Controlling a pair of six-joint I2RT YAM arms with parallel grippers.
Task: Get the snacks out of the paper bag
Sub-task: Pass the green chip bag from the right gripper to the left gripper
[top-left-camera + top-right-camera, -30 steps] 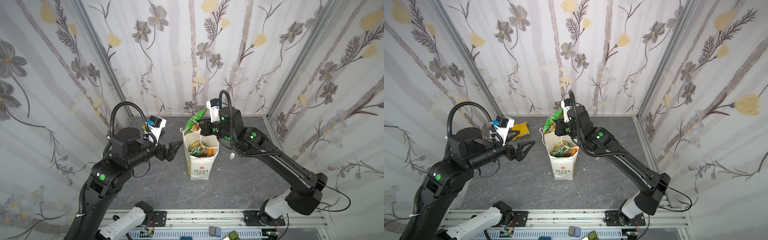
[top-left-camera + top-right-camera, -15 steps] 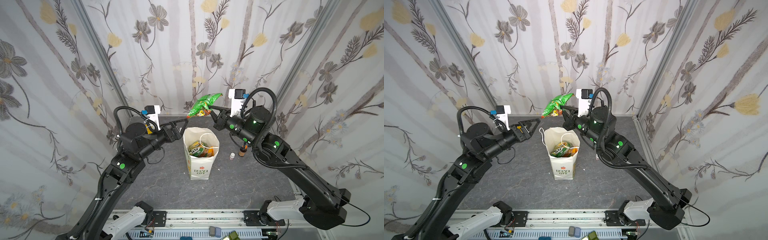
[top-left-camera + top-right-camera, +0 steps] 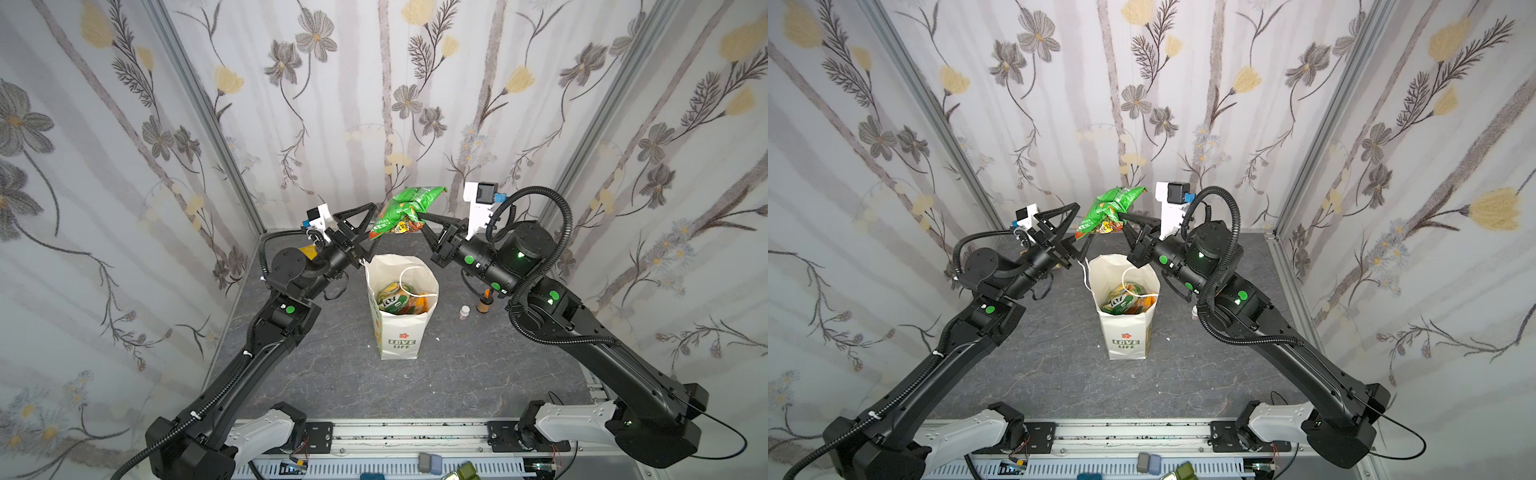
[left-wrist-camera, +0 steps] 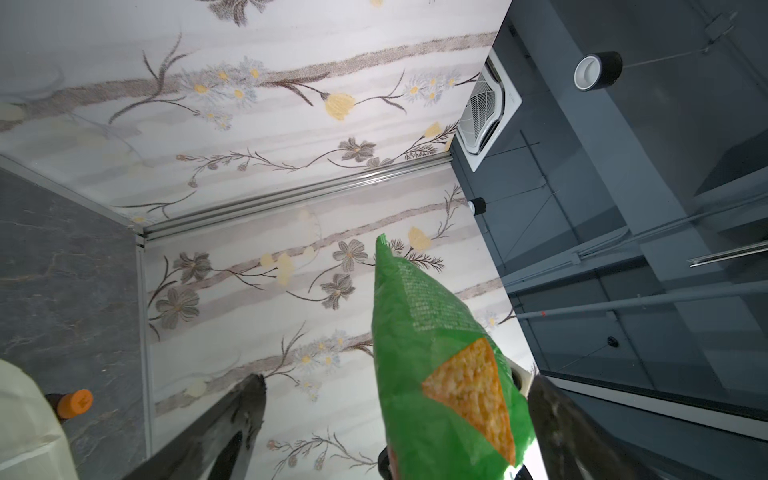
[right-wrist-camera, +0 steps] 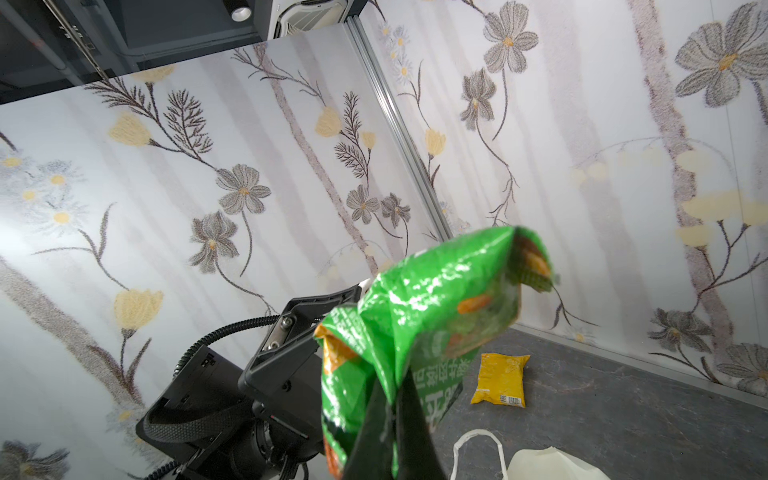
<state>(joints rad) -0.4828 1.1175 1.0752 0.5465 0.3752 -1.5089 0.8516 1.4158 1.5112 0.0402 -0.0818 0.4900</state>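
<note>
The green snack packet [image 3: 405, 212] hangs high above the paper bag [image 3: 398, 340], pinched at one edge by the right gripper [image 3: 423, 216], its jaws clamped on the foil. The left gripper [image 3: 369, 232] stands wide apart around its lower end. I'd close the left squarely on the packet's body before the right lets go; foil slips. How many snacks [image 3: 401, 300] lie deeper in the bag is hidden, and whether the left fingers [image 4: 245, 409] touch foil I cannot tell.
</note>
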